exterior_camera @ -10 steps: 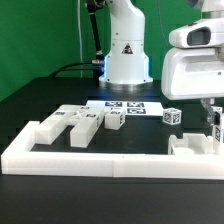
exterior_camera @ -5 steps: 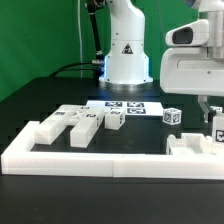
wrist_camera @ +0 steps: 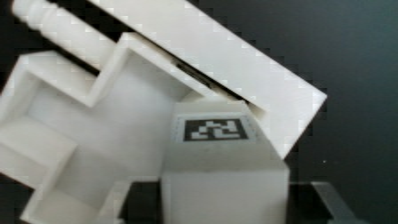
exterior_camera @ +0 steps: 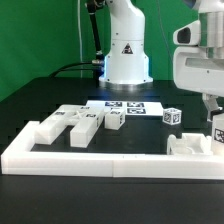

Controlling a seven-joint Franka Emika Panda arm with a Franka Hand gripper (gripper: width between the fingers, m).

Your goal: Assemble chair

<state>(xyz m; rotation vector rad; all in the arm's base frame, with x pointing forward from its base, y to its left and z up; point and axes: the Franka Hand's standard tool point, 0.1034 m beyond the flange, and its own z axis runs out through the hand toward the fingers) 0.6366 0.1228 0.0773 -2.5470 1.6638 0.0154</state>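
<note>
The white bar [wrist_camera: 221, 165] with the black-and-white tag on its face is clamped in the tool [exterior_camera: 214, 124]. The jaws are drawn in tight on its two sides, and in the wrist view the bar fills the whole gap between them. It hangs upright, tag facing outward.

Just below the tool lies the bigger chair piece [exterior_camera: 190, 145], a flat white slab with raised edges. The bar's lower end is very close above it, though I cannot tell from here whether the two touch. In the wrist view that slab spreads out behind the bar, with a long plank edge slanting across it.

The piece sits right against the border rail [exterior_camera: 100, 160], the long low white strip along the front of the black desk [exterior_camera: 30, 100].

Away from the tool, toward the exterior view's left, the loose chair parts are strung out. Nearest the tool is a tagged cube [exterior_camera: 173, 116] standing alone. Farther off is a small block [exterior_camera: 115, 119]. Farthest away is a cluster of flat parts [exterior_camera: 70, 125] lying side by side, tags up, near the rail's corner.

Behind them the marker board [exterior_camera: 125, 105] lies flat on the desk in front of the arm's base [exterior_camera: 125, 55], well apart from the tool.
</note>
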